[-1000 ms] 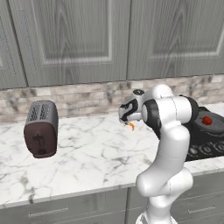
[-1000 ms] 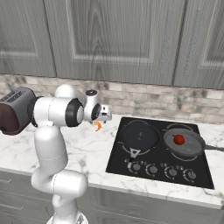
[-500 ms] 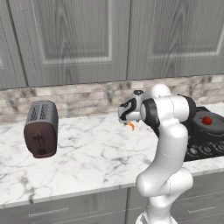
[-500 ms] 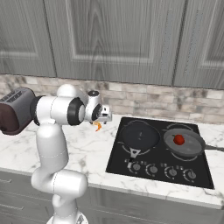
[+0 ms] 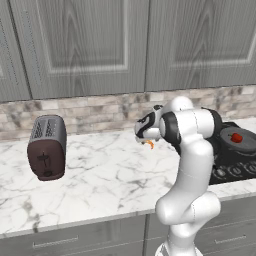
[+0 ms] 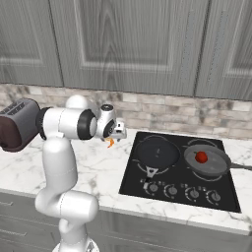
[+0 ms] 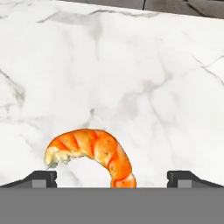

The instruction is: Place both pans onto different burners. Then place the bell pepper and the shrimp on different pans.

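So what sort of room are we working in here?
A rendered home kitchen, by the look of it: grey panelled wall cabinets above a white marble counter, a flat black glass cooktop and a dark brown toaster.

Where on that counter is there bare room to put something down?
The widest bare stretch is the marble counter between the toaster and the robot's arm. The cooktop is crowded: the black pan and the grey pan holding the bell pepper fill its burners. The open hand hangs over the shrimp left of the cooktop.
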